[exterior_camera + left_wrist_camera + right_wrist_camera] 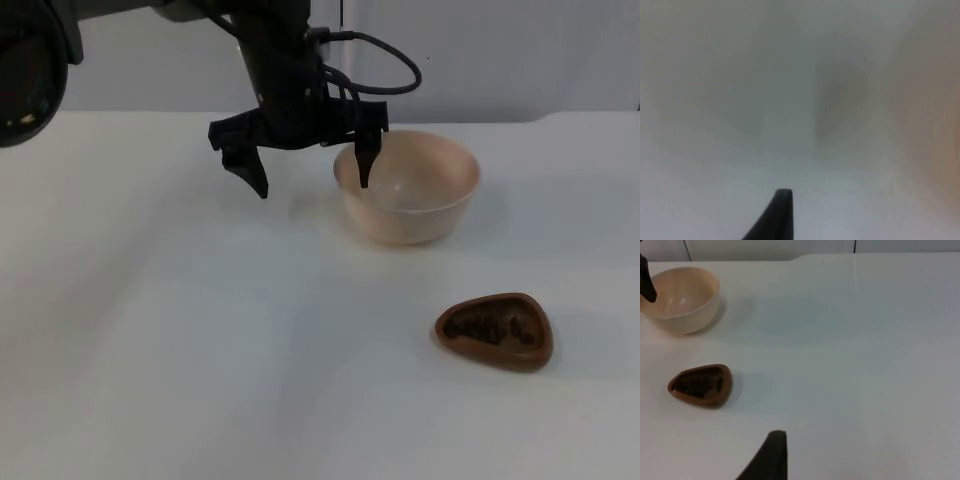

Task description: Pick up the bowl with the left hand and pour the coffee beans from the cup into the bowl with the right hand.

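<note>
The left gripper (312, 172) is spread wide at the upper middle of the top view, one finger dipping over the near-left rim of the bowl (408, 188) and the other out on the table (150, 330), so I think the step is grabbing the bowl. Next it should come down and pinch the rim. The bowl looks empty, and the brown cup (495, 331) at the lower right, well apart from it, has dark beans (488, 327) inside, waiting for the right arm
</note>
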Available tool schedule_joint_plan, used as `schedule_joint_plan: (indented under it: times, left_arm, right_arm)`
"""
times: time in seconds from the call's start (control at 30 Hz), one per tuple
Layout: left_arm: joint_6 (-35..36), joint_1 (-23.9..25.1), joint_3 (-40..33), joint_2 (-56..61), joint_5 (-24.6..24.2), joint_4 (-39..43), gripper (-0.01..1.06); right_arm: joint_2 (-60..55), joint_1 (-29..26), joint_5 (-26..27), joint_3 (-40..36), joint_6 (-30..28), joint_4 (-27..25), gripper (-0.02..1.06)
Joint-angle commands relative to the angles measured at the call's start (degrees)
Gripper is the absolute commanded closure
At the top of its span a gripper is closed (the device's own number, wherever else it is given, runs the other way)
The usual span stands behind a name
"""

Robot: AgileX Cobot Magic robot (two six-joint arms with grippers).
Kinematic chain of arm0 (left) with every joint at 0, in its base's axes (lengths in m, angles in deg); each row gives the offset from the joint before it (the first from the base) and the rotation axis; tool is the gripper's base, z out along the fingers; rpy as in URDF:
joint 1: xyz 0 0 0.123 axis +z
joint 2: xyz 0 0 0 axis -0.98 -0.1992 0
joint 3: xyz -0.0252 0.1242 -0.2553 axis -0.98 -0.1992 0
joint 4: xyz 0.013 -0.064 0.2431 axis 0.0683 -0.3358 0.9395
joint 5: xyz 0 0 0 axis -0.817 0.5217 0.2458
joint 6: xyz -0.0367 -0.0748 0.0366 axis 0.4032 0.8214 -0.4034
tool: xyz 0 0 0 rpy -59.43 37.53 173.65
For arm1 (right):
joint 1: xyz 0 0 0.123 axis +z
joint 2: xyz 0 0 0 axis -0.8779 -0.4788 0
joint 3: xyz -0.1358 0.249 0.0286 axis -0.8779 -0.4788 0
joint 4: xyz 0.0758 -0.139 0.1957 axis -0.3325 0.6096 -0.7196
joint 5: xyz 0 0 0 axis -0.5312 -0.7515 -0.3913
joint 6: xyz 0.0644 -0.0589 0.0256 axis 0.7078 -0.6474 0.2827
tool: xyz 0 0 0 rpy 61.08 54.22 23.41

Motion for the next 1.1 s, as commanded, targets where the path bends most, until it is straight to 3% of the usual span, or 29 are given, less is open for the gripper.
schedule_joint_plan:
  times: [0.0,0.2,0.4,0.63,0.8,0.87,0.93,1.07]
  left_arm:
    - [0.62,-0.04,0.61,0.13,2.30,-2.23,0.01]
    - [0.62,-0.04,0.61,0.13,4.58,-5.38,0.07]
    - [0.62,-0.04,0.61,0.13,4.42,-5.13,0.09]
    - [0.62,-0.04,0.61,0.13,4.42,-5.13,0.18]
    - [0.51,-0.04,0.61,0.13,4.42,-5.13,0.37]
    - [0.51,-0.04,0.61,0.13,4.30,-5.13,0.51]
    - [0.51,-0.04,0.61,0.13,4.30,-5.13,0.52]
    - [0.51,-0.04,0.61,0.13,4.19,-5.34,0.75]
  right_arm:
    - [0.22,-0.37,0.36,-0.16,-0.06,0.23,-0.01]
    - [0.22,-0.37,0.36,-0.16,-0.06,0.23,-0.01]
    - [0.22,-0.37,0.36,-0.16,-0.06,0.23,-0.01]
    - [0.22,-0.37,0.36,-0.16,-0.06,0.23,-0.01]
    - [0.22,-0.37,0.36,-0.16,-0.06,0.23,-0.01]
    - [0.22,-0.37,0.36,-0.16,-0.06,0.23,-0.01]
    - [0.22,-0.37,0.36,-0.16,-0.06,0.23,-0.01]
    - [0.22,-0.37,0.36,-0.16,-0.06,0.23,-0.01]
